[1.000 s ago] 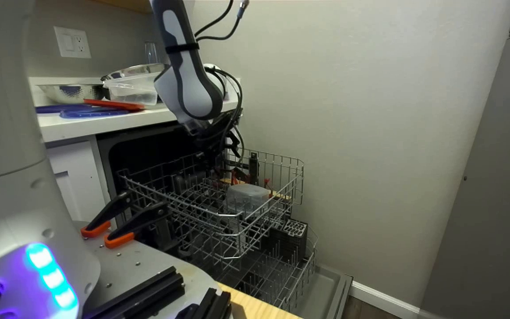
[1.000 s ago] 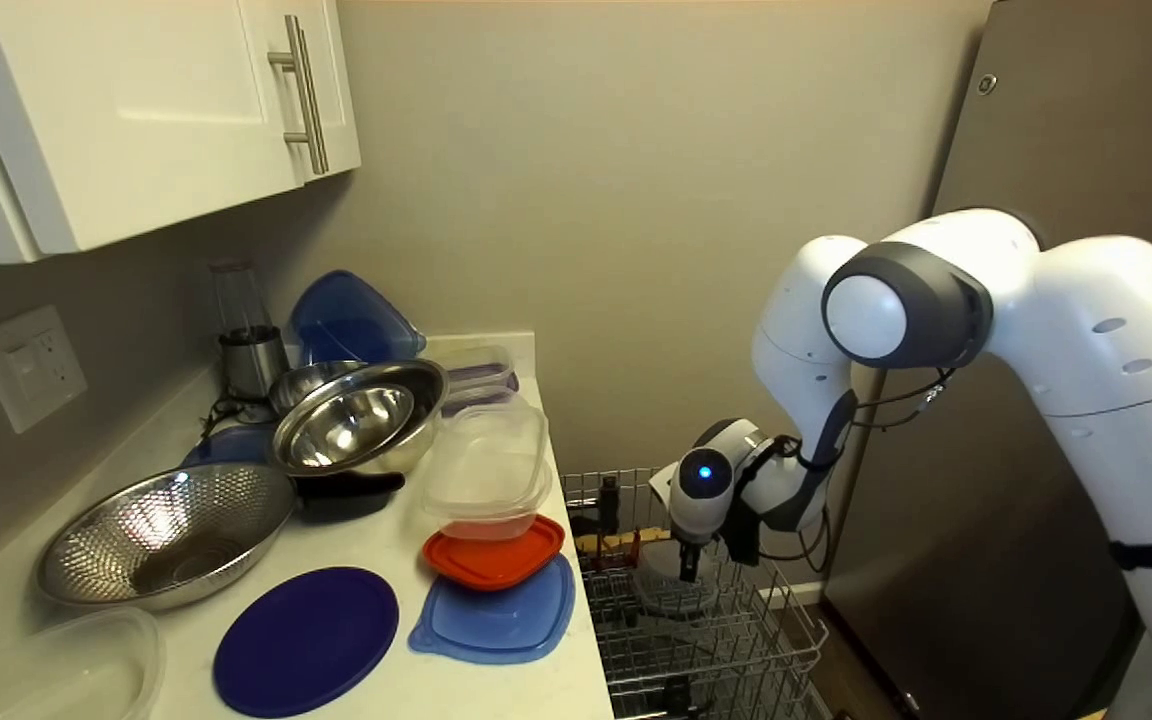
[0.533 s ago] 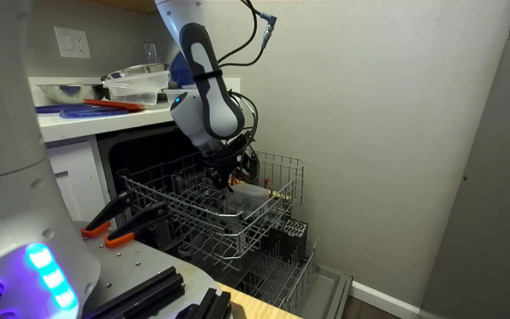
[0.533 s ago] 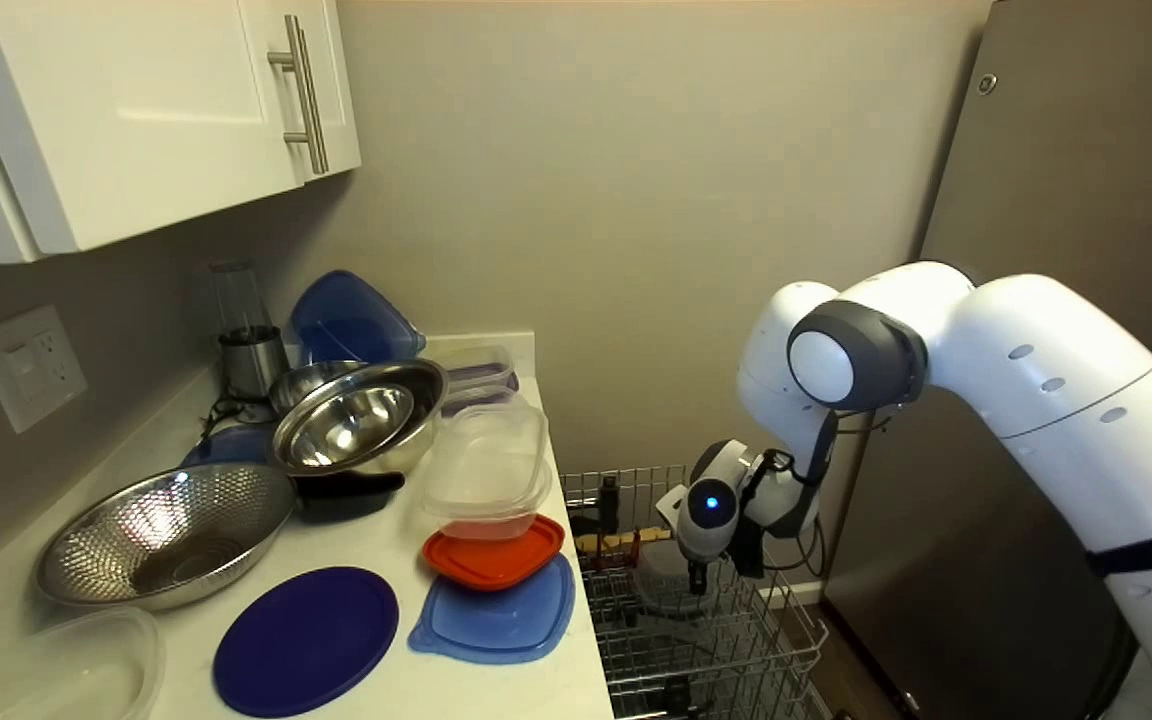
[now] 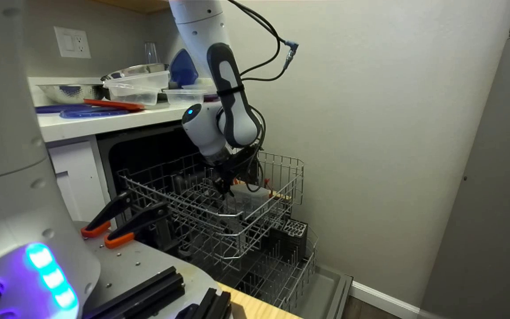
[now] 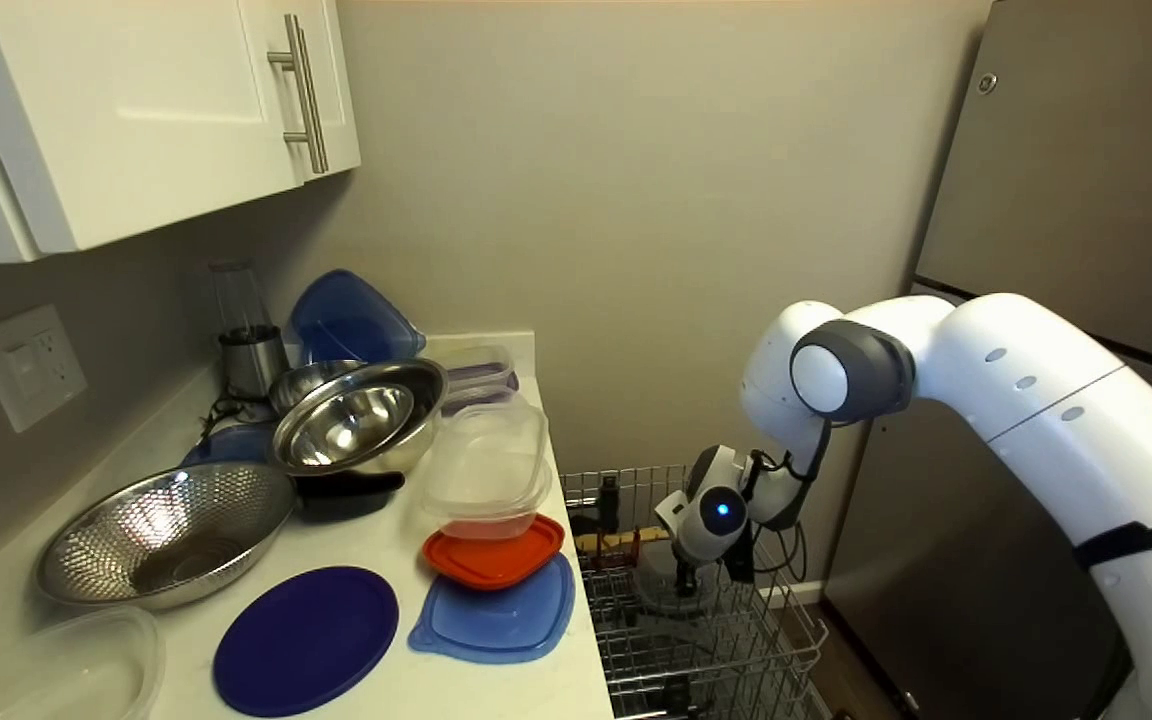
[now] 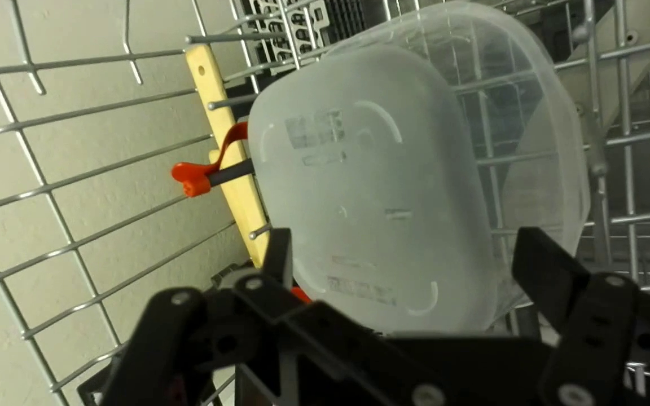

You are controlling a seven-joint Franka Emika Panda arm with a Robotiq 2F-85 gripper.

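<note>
Wall (image 5: 383, 133): beige, beyond the jaws
Upper dishwasher rack (image 5: 233, 215): wire, below the jaws
Jaws: spread wide
Plastic container (image 7: 370, 186): translucent, base facing the jaws, just ahead; contact unclear
Wooden strip (image 7: 243, 203): past one jaw, beside the container

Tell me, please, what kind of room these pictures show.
Most likely a kitchen: a dishwasher rack holds a translucent container, metal bowls stand on a white counter, and a cabinet hangs above it.
</note>
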